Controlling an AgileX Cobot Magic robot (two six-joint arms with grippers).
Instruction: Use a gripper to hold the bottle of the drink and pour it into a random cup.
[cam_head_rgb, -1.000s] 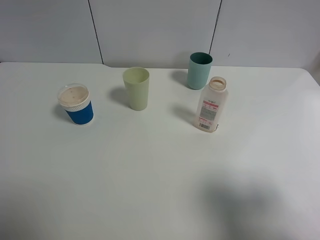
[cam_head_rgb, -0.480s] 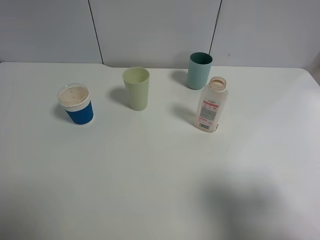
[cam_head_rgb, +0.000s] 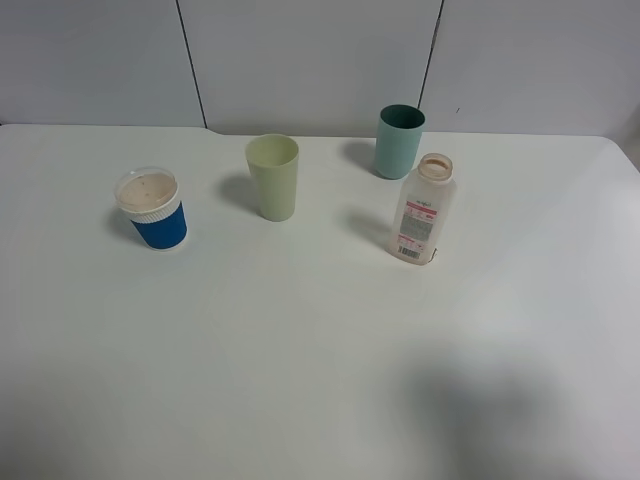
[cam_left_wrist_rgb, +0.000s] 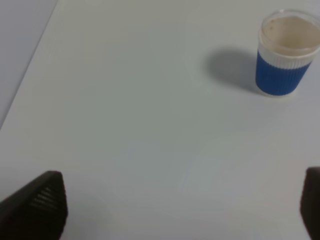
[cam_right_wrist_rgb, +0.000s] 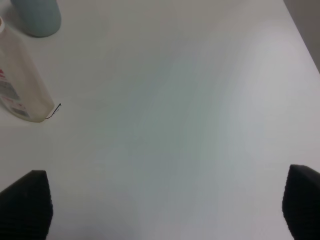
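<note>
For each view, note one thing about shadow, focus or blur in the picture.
Exterior high: sharp; the bottle and green cup cast soft shadows leftward, and a broad dim shadow lies near the front edge. Left wrist: blue cup mildly soft. Right wrist: hazy overall, fingertips blurred.

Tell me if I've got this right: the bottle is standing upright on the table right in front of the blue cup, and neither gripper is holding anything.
Not quite. The bottle stands upright in front of the teal cup, not the blue cup, which sits far off at the table's left side, as the exterior high view shows. The rest holds: neither gripper is holding anything.
</note>
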